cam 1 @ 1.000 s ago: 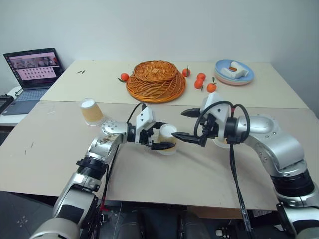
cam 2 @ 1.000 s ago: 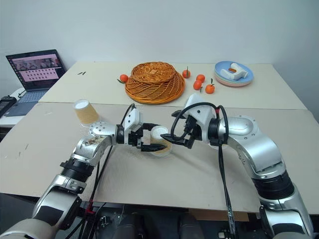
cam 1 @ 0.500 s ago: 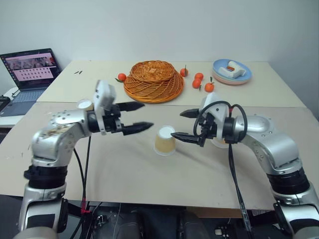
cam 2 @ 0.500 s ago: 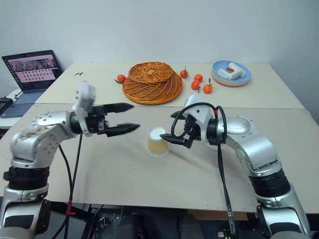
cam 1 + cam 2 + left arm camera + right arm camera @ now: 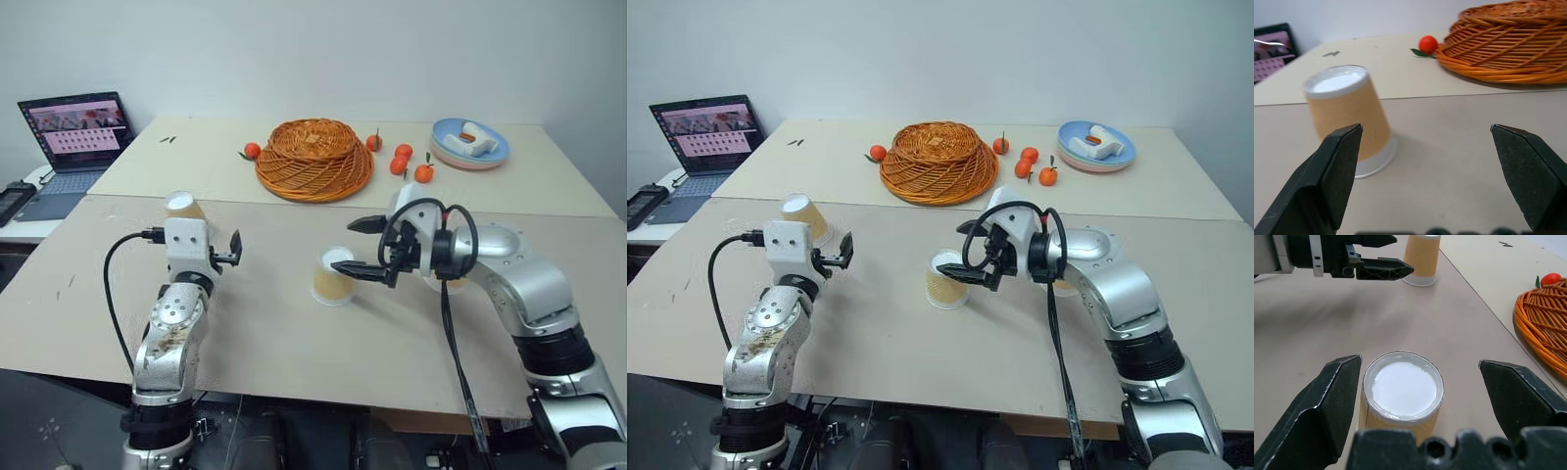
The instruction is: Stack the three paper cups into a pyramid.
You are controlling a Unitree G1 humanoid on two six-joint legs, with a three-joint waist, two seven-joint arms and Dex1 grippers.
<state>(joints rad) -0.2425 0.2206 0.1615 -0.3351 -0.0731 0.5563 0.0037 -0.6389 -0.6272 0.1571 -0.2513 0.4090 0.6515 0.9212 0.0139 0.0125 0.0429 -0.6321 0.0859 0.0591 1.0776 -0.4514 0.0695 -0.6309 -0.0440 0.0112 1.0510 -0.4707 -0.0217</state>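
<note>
The right gripper (image 5: 359, 247) hangs with jaws spread wide just over an upturned paper cup (image 5: 332, 277) mid-tabletop; a careless closing could clip its rim and topple it. The left gripper (image 5: 1430, 166), jaws equally apart and holding nothing, faces a second upturned cup (image 5: 1349, 117) near the tabletop's left edge, and a nudge could skid it off. The third cup (image 5: 1065, 286) sits mostly hidden behind the right arm, where a swing could knock it.

Two pale tabletops (image 5: 294, 343) butted together, plain white wall (image 5: 323, 54) behind.
</note>
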